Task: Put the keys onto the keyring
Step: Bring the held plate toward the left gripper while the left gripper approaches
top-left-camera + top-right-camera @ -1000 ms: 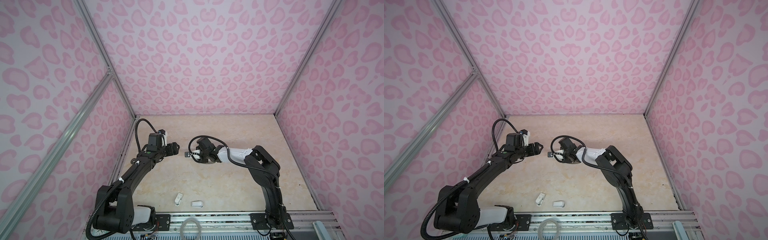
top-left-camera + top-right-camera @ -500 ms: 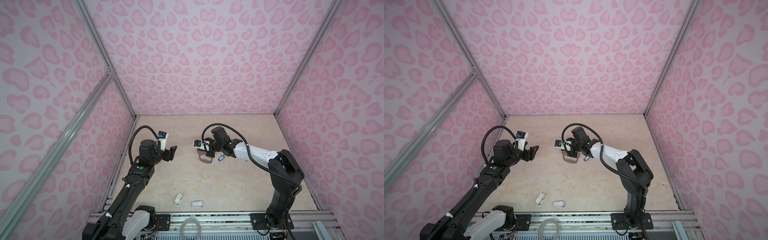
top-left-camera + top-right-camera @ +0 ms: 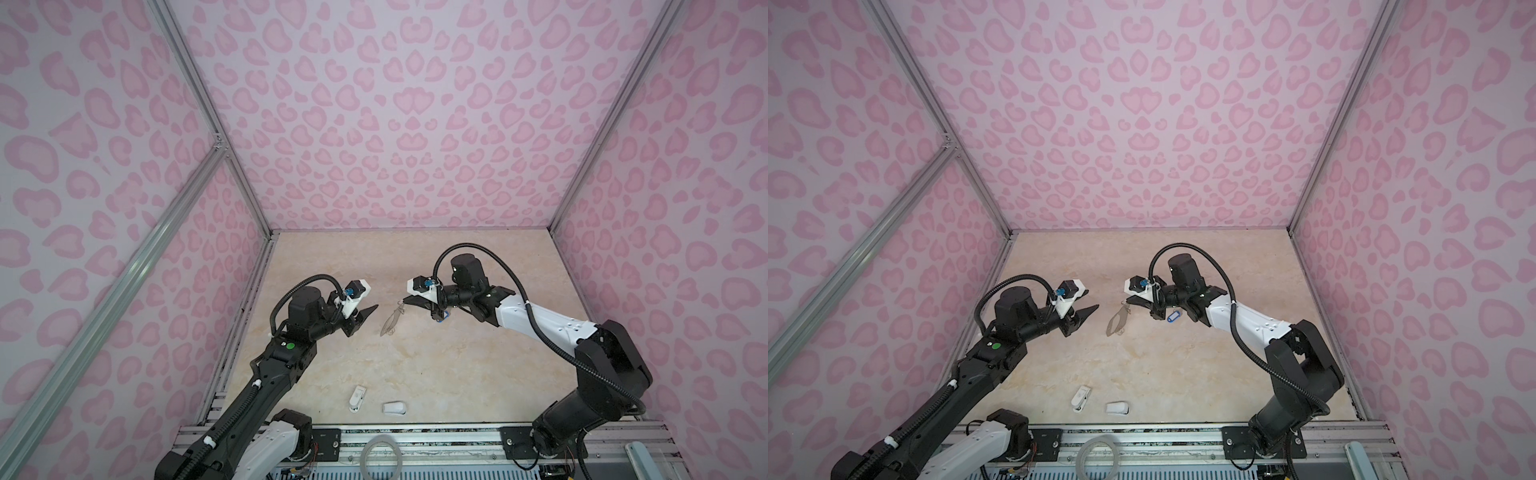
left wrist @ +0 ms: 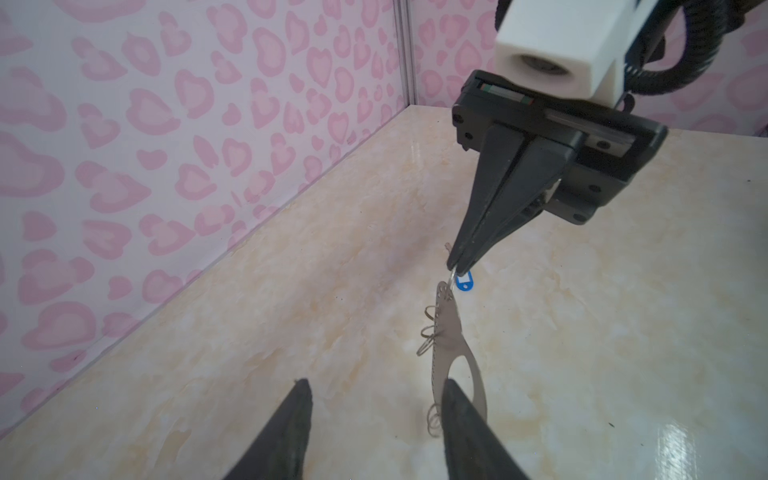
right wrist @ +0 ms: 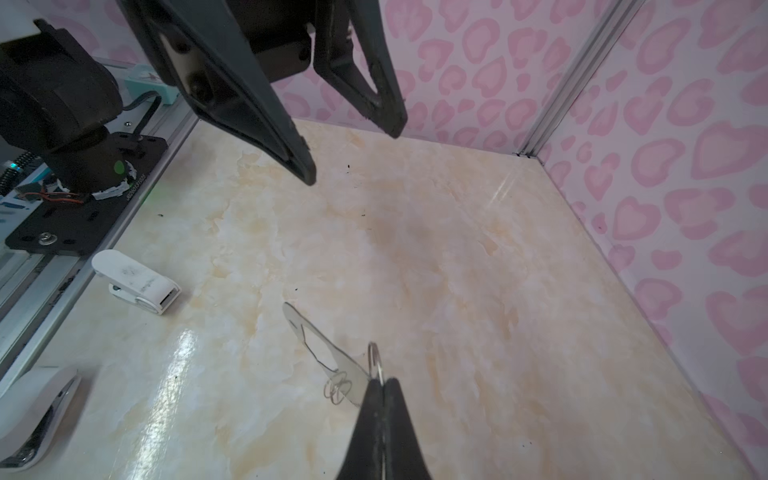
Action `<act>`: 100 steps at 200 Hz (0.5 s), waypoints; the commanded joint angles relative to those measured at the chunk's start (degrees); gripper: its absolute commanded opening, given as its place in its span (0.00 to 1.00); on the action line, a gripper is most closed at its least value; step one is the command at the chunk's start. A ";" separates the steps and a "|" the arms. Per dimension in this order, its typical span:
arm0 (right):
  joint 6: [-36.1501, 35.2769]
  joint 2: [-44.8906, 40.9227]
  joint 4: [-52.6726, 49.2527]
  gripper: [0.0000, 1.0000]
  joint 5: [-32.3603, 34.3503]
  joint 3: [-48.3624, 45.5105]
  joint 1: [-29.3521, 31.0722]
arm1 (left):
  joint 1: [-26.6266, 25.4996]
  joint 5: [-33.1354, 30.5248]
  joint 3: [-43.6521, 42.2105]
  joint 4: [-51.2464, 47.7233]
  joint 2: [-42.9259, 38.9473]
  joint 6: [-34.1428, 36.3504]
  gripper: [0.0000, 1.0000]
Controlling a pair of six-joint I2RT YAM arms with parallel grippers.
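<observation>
Right tool [image 4: 455, 266]: pressed together, pinching keyring [image 4: 451, 332] by a wire ring, hanging above surface [image 4: 291, 291] | Left tool [image 4: 376, 384]: spread, empty, beside keyring | Blue key [image 4: 464, 282]: on surface

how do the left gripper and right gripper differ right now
The left gripper has its jaws apart with nothing between them; the right gripper is shut, pinching a wire ring of the keyring. The left gripper carries nothing, while the keyring hangs from the right gripper. Both have dark tapered fingers and point toward each other above the table.
</observation>
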 commanded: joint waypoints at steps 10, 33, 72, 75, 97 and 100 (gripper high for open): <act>4.31 -1.68 8.63 0.00 -4.06 -3.13 -0.27 | -2.52 0.21 1.18 1.17 1.18 3.99 0.51; 6.85 -2.57 13.40 0.00 -6.88 -5.19 -0.69 | -5.08 0.04 2.06 1.26 2.97 3.99 0.51; 13.10 -2.65 23.89 0.00 -10.27 -8.88 -1.06 | -8.80 -1.61 2.96 1.61 6.29 3.96 0.50; 13.50 -2.64 24.51 0.00 -10.35 -9.06 -1.07 | -8.95 -1.71 3.11 1.53 6.56 3.88 0.49; 14.48 -2.53 25.60 0.00 -10.89 -9.69 -1.24 | -10.11 -2.33 4.10 1.95 8.07 3.47 0.48; 14.44 -2.52 25.47 0.00 -10.99 -9.70 -1.20 | -10.23 -2.57 4.24 1.96 8.24 3.54 0.47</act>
